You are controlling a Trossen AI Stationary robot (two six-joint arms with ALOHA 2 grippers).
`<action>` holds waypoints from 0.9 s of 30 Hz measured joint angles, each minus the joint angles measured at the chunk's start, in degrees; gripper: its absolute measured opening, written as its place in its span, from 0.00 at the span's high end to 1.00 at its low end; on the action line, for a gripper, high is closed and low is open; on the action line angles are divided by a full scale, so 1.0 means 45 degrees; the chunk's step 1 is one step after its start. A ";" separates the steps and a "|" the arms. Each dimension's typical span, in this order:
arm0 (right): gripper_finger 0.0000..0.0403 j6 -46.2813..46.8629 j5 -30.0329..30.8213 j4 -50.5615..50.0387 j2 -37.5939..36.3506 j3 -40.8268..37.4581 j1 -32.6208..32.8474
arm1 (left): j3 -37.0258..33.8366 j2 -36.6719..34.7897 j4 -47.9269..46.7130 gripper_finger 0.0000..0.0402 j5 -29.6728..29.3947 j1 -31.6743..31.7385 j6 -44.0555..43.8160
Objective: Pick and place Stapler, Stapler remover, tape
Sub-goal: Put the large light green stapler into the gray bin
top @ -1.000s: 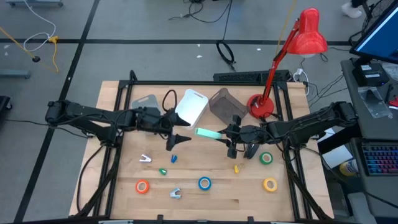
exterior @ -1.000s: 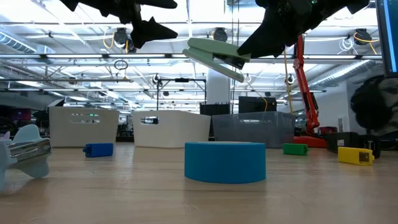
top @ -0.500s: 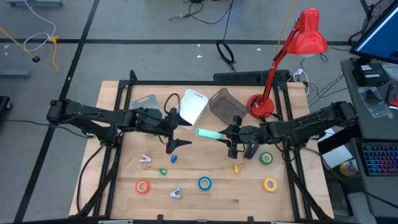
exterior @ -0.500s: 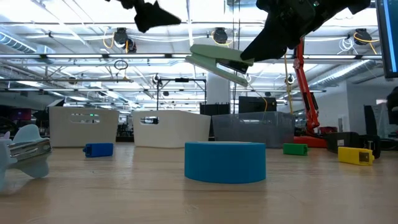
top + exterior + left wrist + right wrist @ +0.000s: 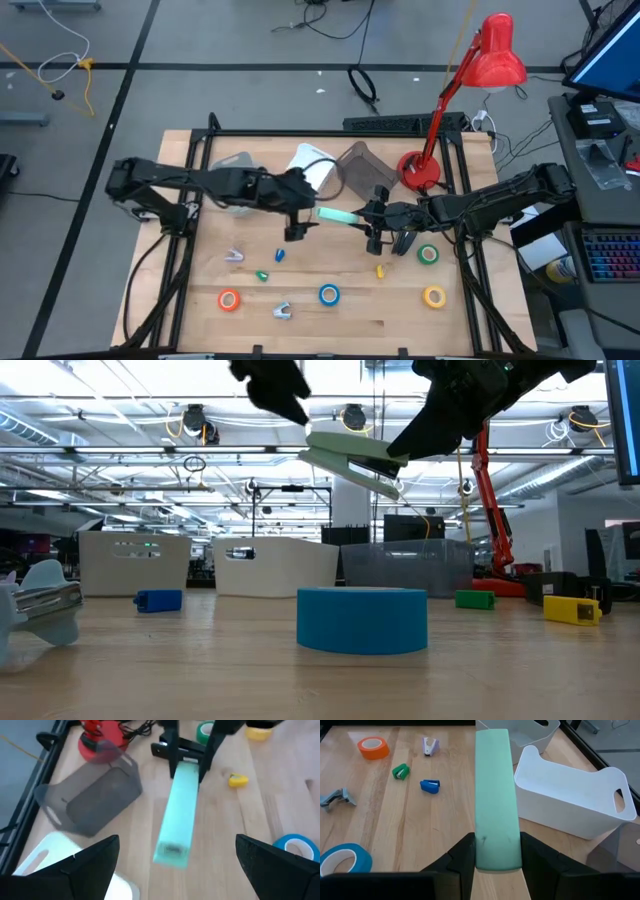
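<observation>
The right claw (image 5: 372, 226) was clamped on one end of the mint-green stapler (image 5: 335, 215), holding it level in the air above the worktop (image 5: 340, 320), with its free end pointing toward the left claw. The left claw (image 5: 300, 215) stood spread wide just off that free end. The stapler appeared rigid, smooth-sided and moderately heavy; held by one end it could pivot, so a grip across the body's flat sides near mid-length seemed safer.

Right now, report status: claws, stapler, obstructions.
Right claw shut on stapler, held above table. Left claw open, near stapler's free end. Nothing between them.
</observation>
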 joint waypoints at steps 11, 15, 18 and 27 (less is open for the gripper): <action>0.69 0.0068 -0.0005 -0.0240 0.0000 0.0000 0.0005 | 0.1674 0.1726 -0.0853 0.01 0.0069 0.0000 0.0367; 0.69 0.0090 -0.0049 -0.0291 0.0000 0.0000 0.0005 | 0.1800 0.2138 -0.0870 0.01 0.0070 0.0002 0.0367; 0.69 0.0092 -0.0058 -0.0293 0.0000 0.0000 0.0005 | 0.1815 0.2380 -0.0985 0.01 0.0074 0.0010 0.0426; 0.69 0.0097 -0.0335 -0.0302 0.0000 0.0000 0.0005 | 0.1819 0.2786 -0.0653 0.01 0.0050 0.0058 0.0563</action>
